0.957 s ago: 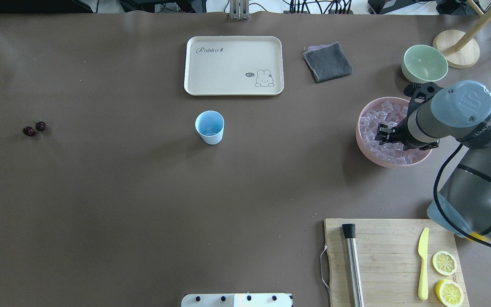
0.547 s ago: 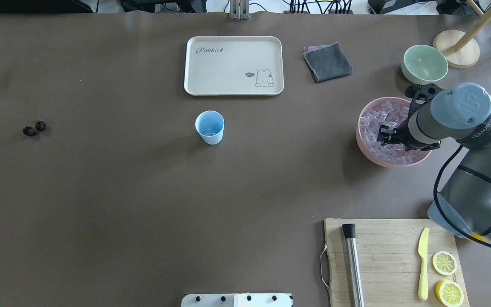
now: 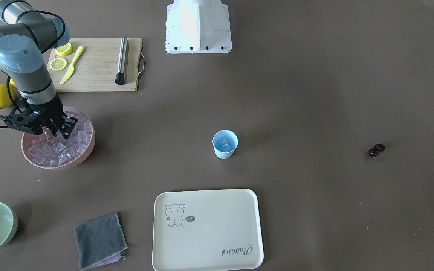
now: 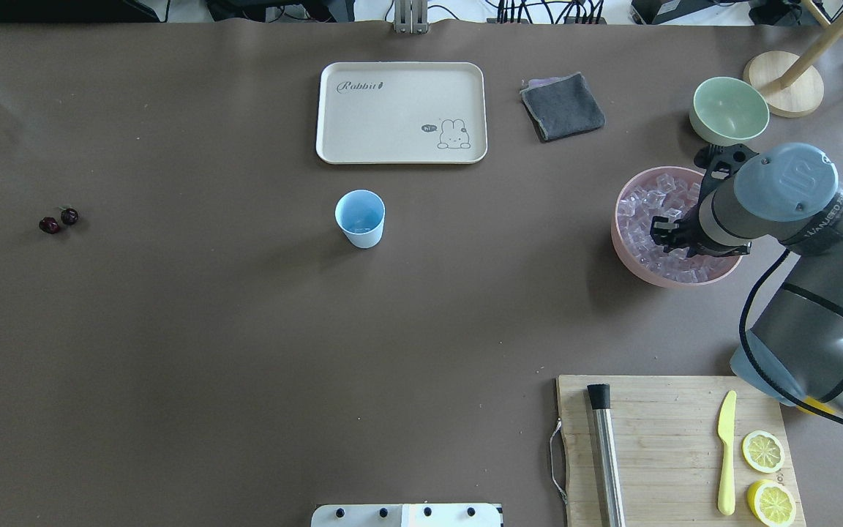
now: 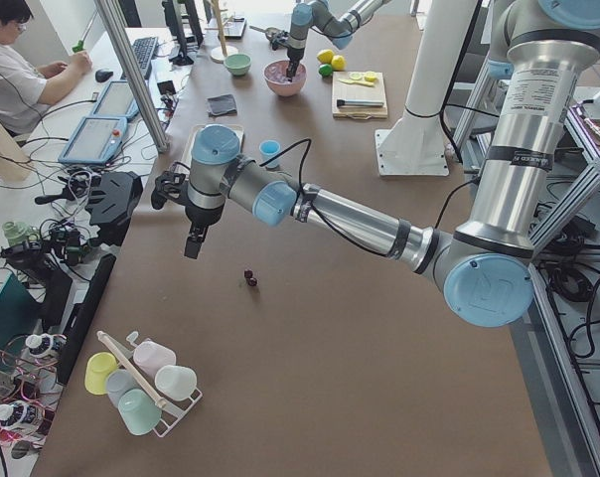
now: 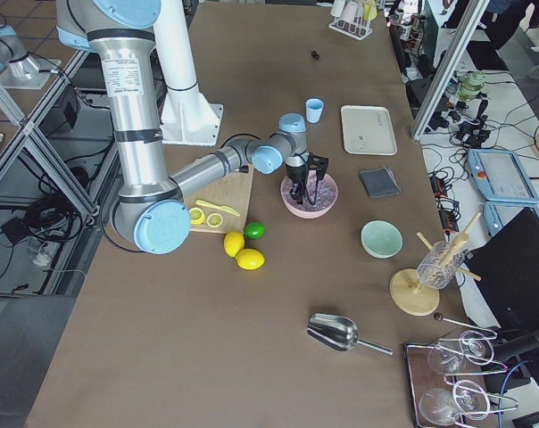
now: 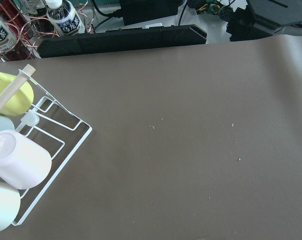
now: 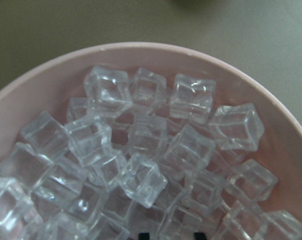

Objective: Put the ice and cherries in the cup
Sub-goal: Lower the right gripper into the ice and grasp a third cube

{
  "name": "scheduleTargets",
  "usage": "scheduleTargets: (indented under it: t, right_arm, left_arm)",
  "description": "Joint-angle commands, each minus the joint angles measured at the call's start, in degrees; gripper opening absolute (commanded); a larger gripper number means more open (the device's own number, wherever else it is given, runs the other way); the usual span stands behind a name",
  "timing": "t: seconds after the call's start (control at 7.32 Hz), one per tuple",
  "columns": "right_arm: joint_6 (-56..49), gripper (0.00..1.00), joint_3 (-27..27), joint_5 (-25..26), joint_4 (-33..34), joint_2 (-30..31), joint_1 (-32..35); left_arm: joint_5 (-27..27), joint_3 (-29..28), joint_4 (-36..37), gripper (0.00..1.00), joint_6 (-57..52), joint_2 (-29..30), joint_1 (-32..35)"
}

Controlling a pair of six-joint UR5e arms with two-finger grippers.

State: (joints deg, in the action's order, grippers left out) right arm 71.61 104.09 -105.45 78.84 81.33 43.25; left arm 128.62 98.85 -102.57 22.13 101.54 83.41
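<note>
Ice (image 8: 141, 180) lies directly below the right gripper (image 4: 661, 236), whose jaws stand partly closed inside the pink bowl (image 4: 617, 234). Only the front view shows you a cube (image 3: 223, 142) inside the cup (image 3: 222, 153). Left gripper (image 5: 193, 244): wide open, above the brown table (image 4: 246, 329) near the cherries (image 4: 58, 220).

Ice (image 8: 141, 150): clear glossy cubes heaped in pink bowl (image 4: 617, 234), one in cup (image 4: 360, 218). Cup light-blue, upright, mid-table (image 4: 246, 329). Cherries (image 4: 49, 225): dark joined pair lying well apart from cup.
</note>
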Motion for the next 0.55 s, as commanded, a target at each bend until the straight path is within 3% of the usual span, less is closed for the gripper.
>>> scheduleTargets:
  t: [0.0,0.27,0.41]
  right_arm:
    - [-0.2,0.0,0.8,-0.1,0.0,-0.2,1.2]
    - [-0.9,0.0,4.6,-0.8,0.0,-0.9,4.7]
    - [-0.9,0.0,5.0,-0.9,0.0,-5.3,6.0]
  left_arm:
    - [0.0,0.0,0.0,0.98,0.1,0.2,-0.1]
    - [0.5,0.2,0.0,0.98,0.1,0.2,-0.1]
    - [0.7,0.4,0.0,0.98,0.1,0.2,-0.1]
